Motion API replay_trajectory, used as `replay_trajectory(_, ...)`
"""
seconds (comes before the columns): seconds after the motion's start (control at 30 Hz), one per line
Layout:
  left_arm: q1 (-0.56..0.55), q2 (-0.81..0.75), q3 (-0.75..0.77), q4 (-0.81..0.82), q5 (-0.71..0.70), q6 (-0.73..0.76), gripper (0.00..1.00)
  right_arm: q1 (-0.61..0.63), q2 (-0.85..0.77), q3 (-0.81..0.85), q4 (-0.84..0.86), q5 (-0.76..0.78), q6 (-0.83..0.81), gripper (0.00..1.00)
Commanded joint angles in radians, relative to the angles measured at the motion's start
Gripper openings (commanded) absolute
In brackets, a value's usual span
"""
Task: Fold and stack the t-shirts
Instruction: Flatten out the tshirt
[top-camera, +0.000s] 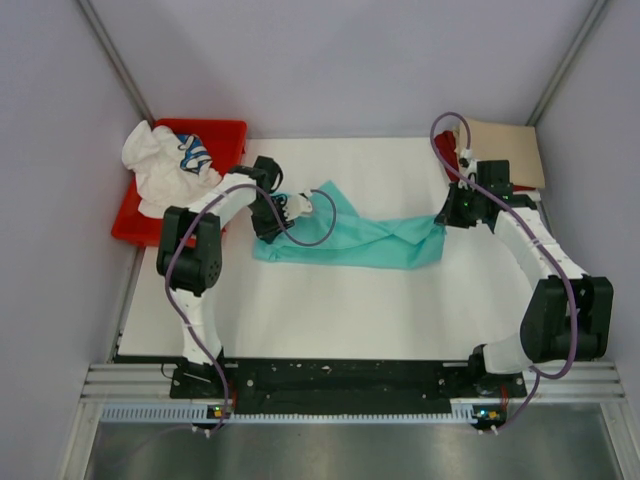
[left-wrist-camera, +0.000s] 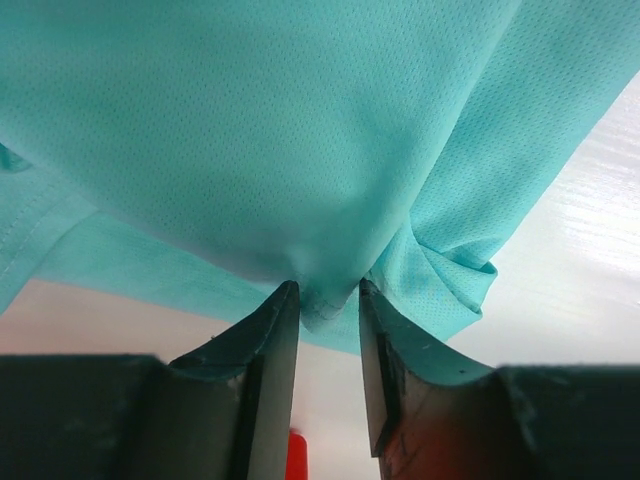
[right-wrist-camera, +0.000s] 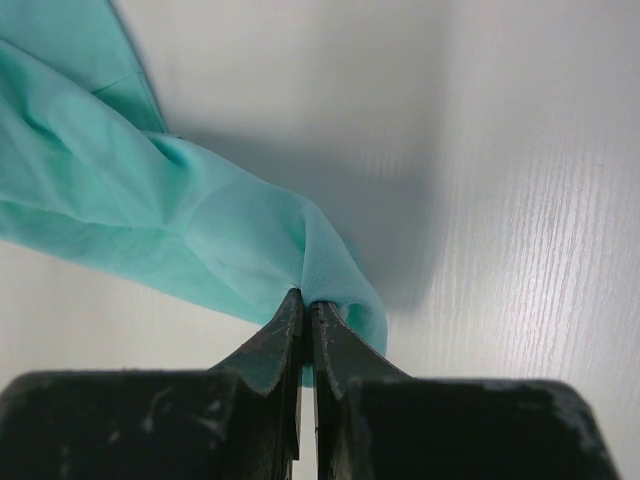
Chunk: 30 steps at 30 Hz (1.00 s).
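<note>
The teal t-shirt (top-camera: 360, 235) lies stretched in a twisted band across the middle of the white table, between my two grippers. My left gripper (top-camera: 283, 208) is at its left end. In the left wrist view (left-wrist-camera: 328, 285) its jaws stand a little apart, with the hem of the teal cloth (left-wrist-camera: 250, 130) hanging between the tips. My right gripper (top-camera: 447, 213) is at the right end. In the right wrist view (right-wrist-camera: 305, 297) it is shut on a bunched corner of the teal cloth (right-wrist-camera: 130, 210), held well above the table.
A red tray (top-camera: 225, 135) at the back left holds the crumpled white shirt (top-camera: 155, 160) and the blue-and-white striped shirt (top-camera: 193, 152). The tan shirt (top-camera: 505, 150) lies at the back right with the dark red shirt (top-camera: 446, 150) beside it. Grey walls enclose the table.
</note>
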Motion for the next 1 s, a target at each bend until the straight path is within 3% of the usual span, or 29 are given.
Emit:
replay_trajectory(0.0, 0.001, 0.021, 0.01, -0.002, 0.003, -0.005, 0.32, -0.005, -0.047, -0.002, 0.034, -0.002, -0.01, 0.0)
replay_trajectory(0.17, 0.009, 0.001, 0.058, -0.027, -0.018, -0.048, 0.0, -0.003, -0.071, 0.004, 0.034, 0.001, -0.005, 0.0)
replay_trajectory(0.43, 0.03, -0.2, 0.135, -0.056, -0.109, -0.163, 0.0, -0.011, -0.216, 0.089, -0.004, 0.003, 0.012, 0.0)
replay_trajectory(0.67, 0.044, -0.516, 0.287, -0.067, -0.247, -0.289, 0.0, -0.015, -0.374, 0.336, -0.096, -0.028, 0.041, 0.0)
replay_trajectory(0.8, 0.043, -0.735, 0.249, -0.048, -0.242, -0.269, 0.0, -0.015, -0.461, 0.435, -0.145, -0.091, 0.03, 0.0)
replay_trajectory(0.97, 0.044, -0.866, 0.347, -0.2, -0.293, -0.314, 0.0, -0.015, -0.571, 0.468, -0.194, -0.207, 0.025, 0.0)
